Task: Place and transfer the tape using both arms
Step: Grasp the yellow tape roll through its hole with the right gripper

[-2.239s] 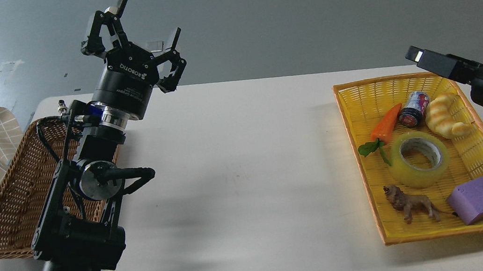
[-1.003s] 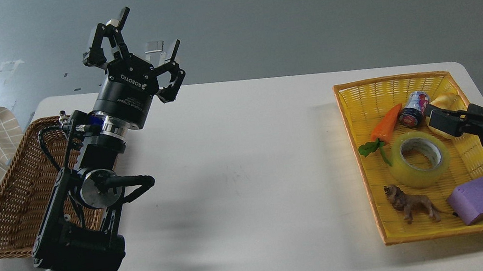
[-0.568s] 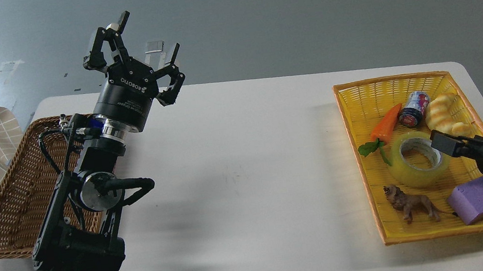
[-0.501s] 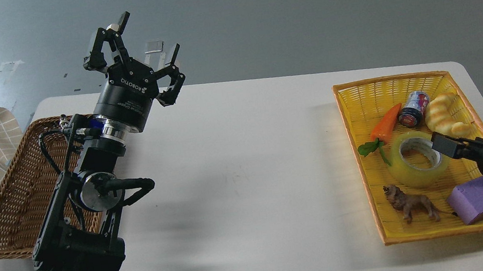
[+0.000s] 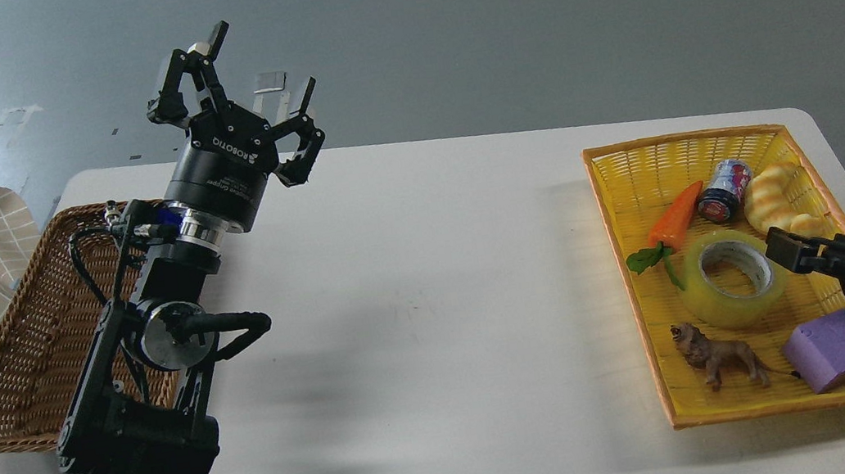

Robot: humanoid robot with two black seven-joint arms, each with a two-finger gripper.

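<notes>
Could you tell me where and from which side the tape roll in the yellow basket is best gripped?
The tape lies nearly flat, core hole up, so its wall is probably best pinched from above: one finger inside the core, one outside. The right-hand wall looks best, being beside the right gripper; the carrot and lion crowd the other sides.

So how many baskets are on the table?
2: a brown woven wicker basket at the table's left edge, partly behind the left arm, and a yellow woven plastic basket at the right holding small items.
</notes>
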